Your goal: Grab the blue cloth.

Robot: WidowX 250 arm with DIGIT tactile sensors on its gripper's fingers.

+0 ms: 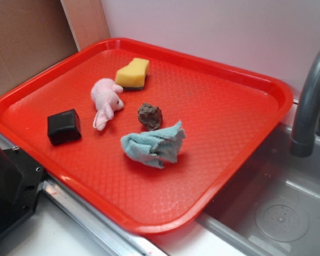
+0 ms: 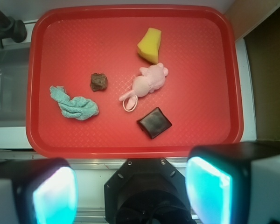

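Blue cloth (image 2: 74, 107), a small pale teal rag of waffle-textured fabric, lies crumpled in folds on the red plastic tray (image 2: 130, 144), near the tray's left edge in the wrist view and closer to its near rim than to the far one. Nothing touches it. Going rightward across the tray: a brown lumpy ball (image 2: 98, 81) sits just beside the rag toward the far edge, then a pink plush toy (image 2: 148, 81) near the middle, a glossy black block (image 2: 154, 122) toward the near edge, and a yellow wedge sponge (image 2: 150, 45) by the far edge.

The gripper (image 2: 130, 186) hangs released, its two glowing fingers spread wide, outside the tray's near edge and holding nothing.

To do the reach well, it should probably travel left and forward until the rag is centred between the fingers, come straight down over the thickest bunch of folds, press close to the tray floor so fabric gathers, and keep clear of the brown ball.
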